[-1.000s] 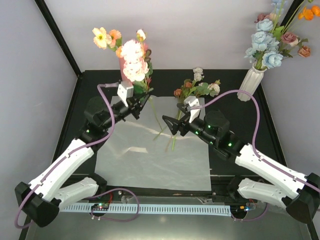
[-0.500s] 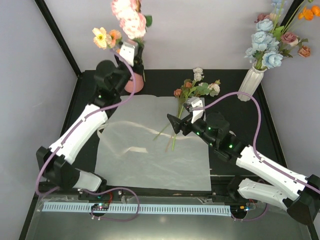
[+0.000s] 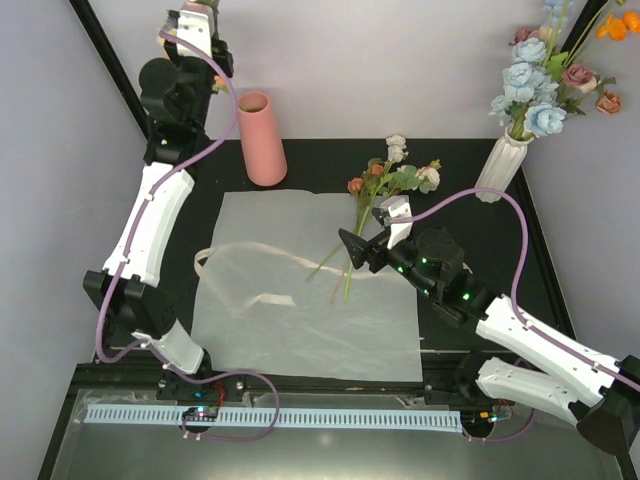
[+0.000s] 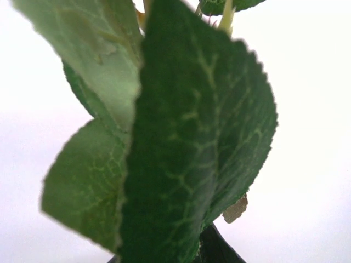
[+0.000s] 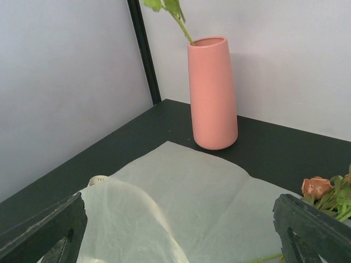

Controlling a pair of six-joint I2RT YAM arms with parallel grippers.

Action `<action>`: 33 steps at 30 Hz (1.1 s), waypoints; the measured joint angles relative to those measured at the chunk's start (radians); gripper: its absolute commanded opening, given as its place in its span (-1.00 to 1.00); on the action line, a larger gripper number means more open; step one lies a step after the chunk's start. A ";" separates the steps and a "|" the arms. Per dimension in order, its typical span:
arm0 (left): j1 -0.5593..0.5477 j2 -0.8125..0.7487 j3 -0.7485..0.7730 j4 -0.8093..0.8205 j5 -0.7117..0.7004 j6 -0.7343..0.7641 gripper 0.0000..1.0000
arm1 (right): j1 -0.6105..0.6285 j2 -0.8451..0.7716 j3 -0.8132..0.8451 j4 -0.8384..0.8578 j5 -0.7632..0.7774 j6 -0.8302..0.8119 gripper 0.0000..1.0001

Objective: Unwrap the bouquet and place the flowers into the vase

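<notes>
Across the black table top (image 3: pixel 330 160) we see a square sheet of cream-white translucent wrapping paper (image 3: pixel 300 320) spread flat. Our white left arm (image 3: pixel 150 215) reaches high over the back-left corner, and our white right arm (image 3: pixel 540 335) stretches low from the near right towards the middle.

A white ribbed narrow-necked vase (image 3: pixel 497 170) stands at the back right, well apart from the paper, holding a tall bunch of pale-blue, mauve and orange flowers (image 3: pixel 530 85). The plain salmon-pink cylinder vase (image 3: pixel 262 140) stands upright at the back left, just beyond the paper's far edge and not touching it.

The loose pink, peach and cream artificial flowers (image 3: pixel 390 178) lie on their sides, blooms on the bare table past the paper's far right corner, thin green stems running onto the sheet. The right gripper (image 3: pixel 350 245) hovers just beside those stems with its jaws spread wide.

A cream ribbon (image 5: pixel 137 200) lies in loose loops under the paper, sticking out past its left edge.

The left gripper (image 3: pixel 197 18) sits at the very top of the overhead view; it is closed, seemingly on a leafy green stem (image 5: pixel 178 16) whose lower end hangs at the pink vase's mouth, its leaves filling the left wrist view
</notes>
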 measured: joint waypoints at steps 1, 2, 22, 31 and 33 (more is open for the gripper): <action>0.016 0.021 0.032 -0.006 0.001 0.001 -0.97 | -0.001 0.000 0.000 0.000 0.000 0.000 0.88; 0.030 0.041 0.062 -0.011 0.003 0.001 -0.97 | -0.002 0.000 -0.001 0.000 0.000 0.000 0.88; 0.068 0.209 0.213 -0.082 0.185 -0.164 -0.97 | -0.004 0.004 -0.001 -0.004 0.015 0.000 0.88; 0.068 0.230 0.156 -0.076 0.206 -0.215 -0.97 | -0.005 0.016 -0.001 -0.006 0.019 0.000 0.88; 0.068 0.234 0.124 -0.068 0.210 -0.224 -0.96 | -0.005 0.016 -0.001 -0.006 0.021 0.000 0.88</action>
